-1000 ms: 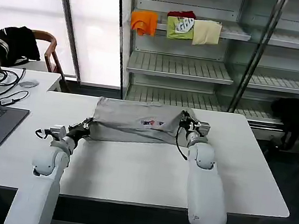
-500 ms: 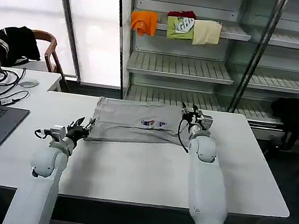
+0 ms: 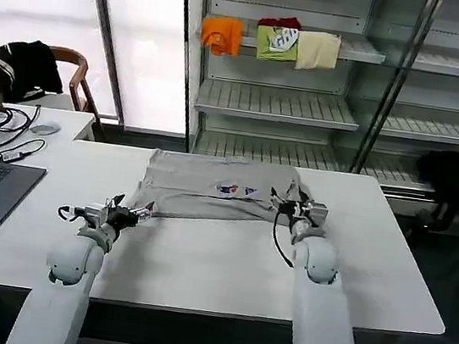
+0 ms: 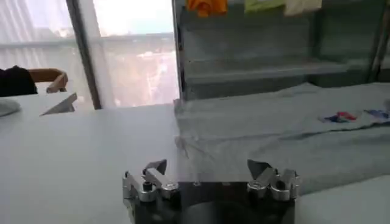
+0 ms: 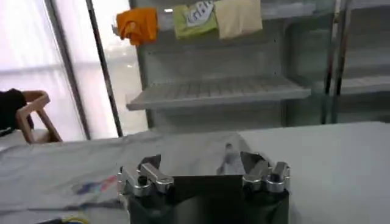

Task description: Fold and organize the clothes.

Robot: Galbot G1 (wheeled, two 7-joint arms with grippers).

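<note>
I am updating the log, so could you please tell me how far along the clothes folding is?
Partly done: the grey shirt lies folded into a band on the white table, chest print up. Nothing is in hand; the left gripper and right gripper sit open at its near corners. Further folds and putting it away remain.

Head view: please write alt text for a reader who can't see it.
A grey shirt lies folded on a white table, print facing up. The left claw sits open just off the shirt's near-left corner and the right claw open at its right edge, neither gripping it. Behind, shelves hold folded clothes.
</note>
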